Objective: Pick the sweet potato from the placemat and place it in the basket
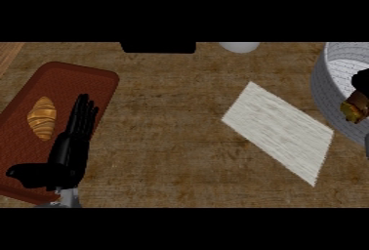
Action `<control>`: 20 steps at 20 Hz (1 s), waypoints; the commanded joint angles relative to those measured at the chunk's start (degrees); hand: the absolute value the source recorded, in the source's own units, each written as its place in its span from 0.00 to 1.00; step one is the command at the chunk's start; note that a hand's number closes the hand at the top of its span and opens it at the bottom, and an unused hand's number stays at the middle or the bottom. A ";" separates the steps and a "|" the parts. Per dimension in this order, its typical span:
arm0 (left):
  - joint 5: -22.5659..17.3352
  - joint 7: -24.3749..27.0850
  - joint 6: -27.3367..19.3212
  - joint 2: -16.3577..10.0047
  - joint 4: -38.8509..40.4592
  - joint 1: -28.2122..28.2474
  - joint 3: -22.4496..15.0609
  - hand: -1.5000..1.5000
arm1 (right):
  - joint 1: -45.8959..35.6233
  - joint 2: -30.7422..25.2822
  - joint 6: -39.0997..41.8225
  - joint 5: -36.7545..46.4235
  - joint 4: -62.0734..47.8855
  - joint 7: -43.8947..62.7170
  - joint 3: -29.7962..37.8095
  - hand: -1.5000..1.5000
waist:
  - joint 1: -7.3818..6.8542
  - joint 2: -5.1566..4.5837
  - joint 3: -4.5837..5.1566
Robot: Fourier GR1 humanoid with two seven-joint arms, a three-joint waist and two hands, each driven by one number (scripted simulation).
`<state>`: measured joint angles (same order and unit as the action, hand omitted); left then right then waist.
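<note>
Sweet potato (352,109) late in its transfer; parts are listed from the left.

Far left: a reddish-brown tray (72,80) lies on the wooden counter (169,132) and carries a croissant (42,117). The left hand (71,146) lies over the tray just beside the croissant. Its fingers are straight and released, it holds nothing, and it takes no part in the task.

Top edge, centre: a black object (158,47) and a pale rounded object (239,47) are both cut off by the edge and cannot be identified.

Centre right: the pale placemat (277,128) lies at an angle on the counter with nothing on it.

Far right: the grey woven basket (330,100) is only partly in view. The right hand (362,80), mostly cut off by the edge, appears to grasp the sweet potato, which shows over the basket's near wall and interior. Whether it already touches the basket's floor cannot be told.

Progress, as judged: the pick from the placemat is done and the carry has reached the basket. Lowering, if still needed, and releasing the sweet potato remain.

Markings: no brand, label or readable writing appears on any object.
</note>
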<state>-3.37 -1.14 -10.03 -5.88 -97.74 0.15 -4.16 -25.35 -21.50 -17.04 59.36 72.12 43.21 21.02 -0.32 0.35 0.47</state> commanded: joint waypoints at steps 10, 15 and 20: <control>1.57 -0.01 0.38 0.70 4.17 -4.08 2.30 0.50 | 2.54 -1.02 -5.65 -5.79 -5.59 -6.40 1.49 0.00 | 0.17 -0.38 -0.48; -1.45 -0.50 3.75 -0.78 -0.60 0.60 2.63 0.50 | 3.07 -1.53 -10.94 -7.18 -1.05 -10.16 2.59 0.00 | 0.14 -0.29 -0.48; 1.00 -1.59 1.42 1.16 -1.03 0.02 1.10 0.50 | 4.61 -3.38 -14.83 -4.73 1.50 -9.84 3.26 0.00 | 0.23 -0.28 -0.48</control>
<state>-2.49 -1.44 -8.89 -4.66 -96.21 -1.46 -2.63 -22.41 -23.68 -29.00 54.32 71.55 34.41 23.31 -0.09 0.02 0.01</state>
